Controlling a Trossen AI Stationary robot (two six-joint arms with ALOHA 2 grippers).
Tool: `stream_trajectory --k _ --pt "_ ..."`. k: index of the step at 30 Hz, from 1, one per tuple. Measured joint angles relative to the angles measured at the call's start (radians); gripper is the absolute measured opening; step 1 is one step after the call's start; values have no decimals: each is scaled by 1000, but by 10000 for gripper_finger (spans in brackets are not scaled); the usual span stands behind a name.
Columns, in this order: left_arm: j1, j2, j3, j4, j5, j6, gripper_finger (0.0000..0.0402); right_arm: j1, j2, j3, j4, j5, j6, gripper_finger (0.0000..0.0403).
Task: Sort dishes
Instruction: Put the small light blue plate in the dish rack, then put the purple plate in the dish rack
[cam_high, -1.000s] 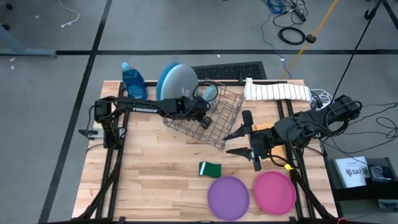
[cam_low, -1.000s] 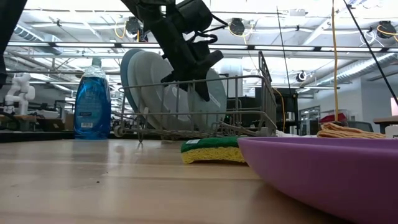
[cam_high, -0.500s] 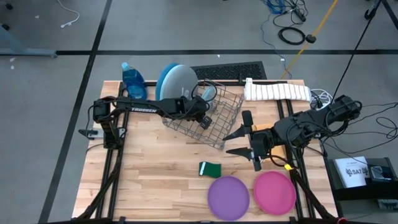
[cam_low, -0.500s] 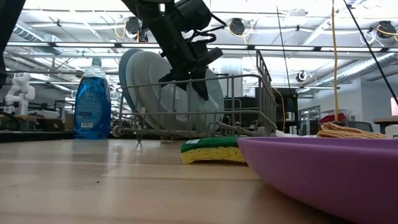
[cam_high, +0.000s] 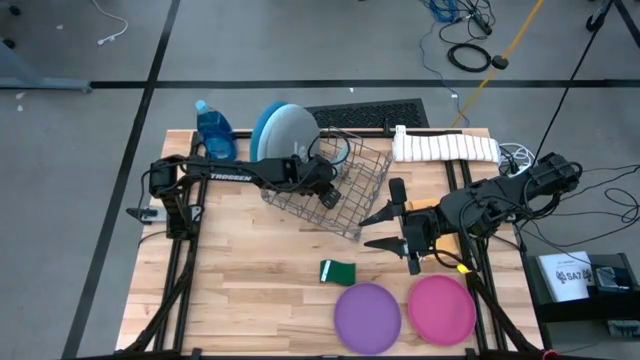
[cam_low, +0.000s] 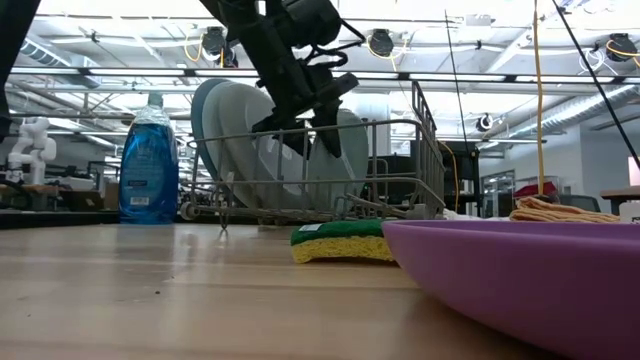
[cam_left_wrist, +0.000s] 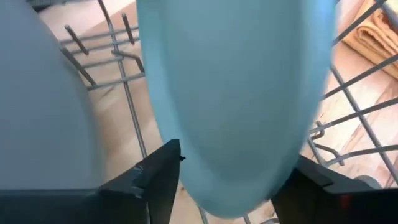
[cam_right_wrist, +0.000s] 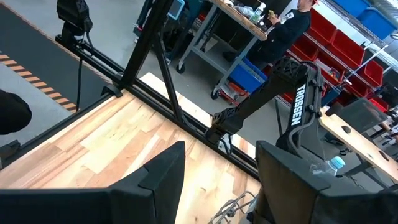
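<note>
The grey wire rack (cam_high: 345, 185) stands at the table's far middle. A deep-blue and a pale-blue plate (cam_high: 280, 130) stand on edge at its left end. A teal plate (cam_left_wrist: 236, 93) stands on edge further right in the rack, its rim between the wires. My left gripper (cam_high: 328, 190) is open just above the rack, one finger on either side of that plate's rim. The purple plate (cam_high: 367, 316) and the pink plate (cam_high: 441, 308) lie flat near the front edge. My right gripper (cam_high: 385, 228) hangs open right of the rack, with nothing between its fingers.
A green and yellow sponge (cam_high: 338, 271) lies in front of the rack. A blue soap bottle (cam_high: 214, 130) stands at the far left. A folded white towel (cam_high: 445, 146) lies at the far right. Bare wood shows across the near left of the table (cam_high: 240, 290).
My left gripper has opened and let go of the teal plate, which stays standing on edge in the rack. The arm has stayed over the rack.
</note>
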Motion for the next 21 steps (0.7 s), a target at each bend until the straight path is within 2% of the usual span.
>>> stream_trajectory --k 13,21 --pt "0 -71 50 -15 -4 57 223 0 0 0 -26 -1 17 189" --pt "-3 -213 50 1 -151 130 223 0 0 0 -52 -1 33 189"
